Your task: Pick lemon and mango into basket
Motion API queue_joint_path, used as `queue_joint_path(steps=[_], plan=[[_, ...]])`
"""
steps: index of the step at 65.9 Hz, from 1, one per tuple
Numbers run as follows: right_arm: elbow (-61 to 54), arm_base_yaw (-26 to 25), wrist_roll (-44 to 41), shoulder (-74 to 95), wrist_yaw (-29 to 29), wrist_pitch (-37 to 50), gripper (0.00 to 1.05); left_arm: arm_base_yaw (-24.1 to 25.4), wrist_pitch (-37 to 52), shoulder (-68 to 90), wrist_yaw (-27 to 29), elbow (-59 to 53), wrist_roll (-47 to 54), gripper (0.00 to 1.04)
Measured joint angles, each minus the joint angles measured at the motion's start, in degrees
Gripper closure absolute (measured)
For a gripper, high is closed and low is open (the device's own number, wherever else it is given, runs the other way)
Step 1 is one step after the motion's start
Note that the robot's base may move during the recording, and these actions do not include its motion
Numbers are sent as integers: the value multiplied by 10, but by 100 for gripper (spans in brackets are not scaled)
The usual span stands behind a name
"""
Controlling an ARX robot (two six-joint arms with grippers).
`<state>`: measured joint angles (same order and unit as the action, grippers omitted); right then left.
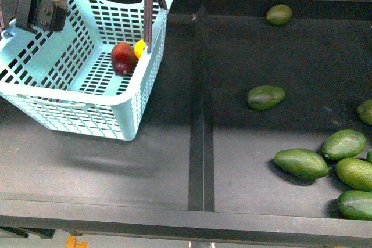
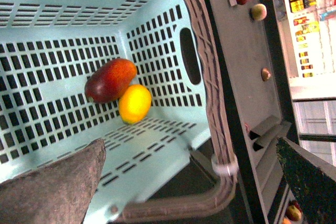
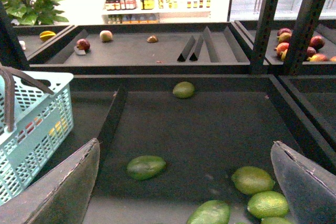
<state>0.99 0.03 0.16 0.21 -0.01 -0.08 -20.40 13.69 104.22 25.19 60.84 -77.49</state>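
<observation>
The left fingers [image 2: 58, 187] stood spread wide apart with the basket's brown-grey handles [image 2: 210, 103] running between them, though whether they actually pressed on a handle could not be told; the right fingers [image 3: 58, 192] were likewise wide open and held nothing, hovering over the dark worktop [image 1: 174, 166]. Inside the turquoise basket [image 1: 35, 94], which sat tilted at about ten o'clock in the front view, the dark red mango [image 1: 122, 58] and the lemon [image 1: 139, 48] lay touching against the right side wall, the lemon at roughly two o'clock from the mango. Green avocados [image 1: 265, 97] lay scattered well apart from the basket, from one o'clock round to five o'clock, beyond the divider [image 1: 200, 114].
</observation>
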Motion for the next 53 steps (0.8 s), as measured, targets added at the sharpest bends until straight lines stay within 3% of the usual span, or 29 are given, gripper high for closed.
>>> queue_joint_path(steps=[5,9,14,23,53], plan=[[0,0,0,0,0,0,9,-9,232,-61,-50,-116,222,26],[0,0,0,0,1,0,9,11,391,-141,-74,-229,499,46],[0,0,0,0,1,0,9,54,424,-206,-102,-329,698,71],[0,0,0,0,0,0,9,86,429,-274,-138,-416,753,101],[0,0,0,0,0,0,9,162,392,-468,-216,-571,767,101]])
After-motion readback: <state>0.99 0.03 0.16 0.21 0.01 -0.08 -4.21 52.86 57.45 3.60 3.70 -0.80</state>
